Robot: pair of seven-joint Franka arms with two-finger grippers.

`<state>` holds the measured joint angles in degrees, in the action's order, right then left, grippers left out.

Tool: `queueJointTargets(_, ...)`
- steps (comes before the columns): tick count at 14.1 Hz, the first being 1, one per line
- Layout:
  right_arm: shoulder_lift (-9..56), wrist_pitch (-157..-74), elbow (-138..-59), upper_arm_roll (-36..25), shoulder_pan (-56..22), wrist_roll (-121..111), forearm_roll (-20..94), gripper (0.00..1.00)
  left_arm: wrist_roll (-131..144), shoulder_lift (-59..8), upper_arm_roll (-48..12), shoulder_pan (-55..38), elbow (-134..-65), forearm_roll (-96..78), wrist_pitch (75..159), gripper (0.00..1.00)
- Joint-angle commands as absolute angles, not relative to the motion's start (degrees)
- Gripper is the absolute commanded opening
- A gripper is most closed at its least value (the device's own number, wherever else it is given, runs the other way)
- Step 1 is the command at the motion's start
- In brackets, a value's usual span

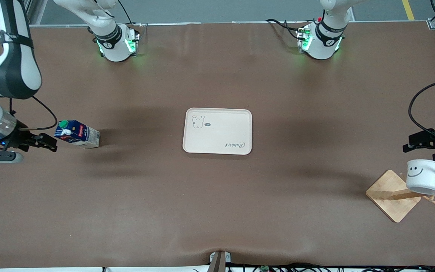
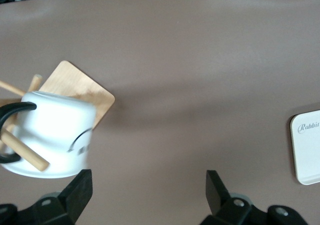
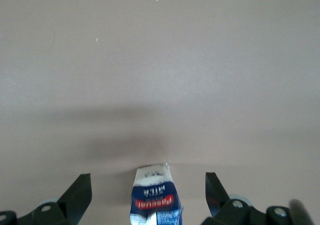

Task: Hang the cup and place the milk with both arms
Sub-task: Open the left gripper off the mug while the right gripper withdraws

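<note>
The cup (image 1: 424,176), white with a black smiley, hangs by its black handle on a peg of a wooden rack (image 1: 393,194) at the left arm's end of the table. My left gripper (image 1: 421,150) hovers just above it, open and empty; in the left wrist view the cup (image 2: 52,135) is beside one finger (image 2: 80,187), not between the two. The milk (image 1: 76,134), a blue carton with a green cap, sits on the table at the right arm's end. My right gripper (image 1: 47,142) is open right beside it, and the carton (image 3: 156,197) shows between its spread fingers.
A cream tray (image 1: 221,128) with a small animal drawing lies flat at the table's middle, between the two arms' ends. Its corner (image 2: 307,147) shows in the left wrist view. The rack's square base (image 2: 80,85) and thin pegs stick out around the cup.
</note>
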<state>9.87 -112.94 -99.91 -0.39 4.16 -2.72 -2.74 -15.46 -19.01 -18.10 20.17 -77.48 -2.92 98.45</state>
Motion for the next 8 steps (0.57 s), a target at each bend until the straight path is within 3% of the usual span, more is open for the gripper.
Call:
queueJointTargets(1, 10.5, -102.1, -90.0, 0.4, 4.4, -3.6, -1.7, 1.0, -9.5, -15.5, -18.5, 19.2, -79.3, -1.5, 96.4, 1.0)
queueJointTargets(8, 3.1, -93.1, -89.0, 0.3, 4.2, -5.1, 0.3, 1.0, 2.0, -12.3, -24.3, 19.2, -80.8, -0.5, 94.2, 1.0)
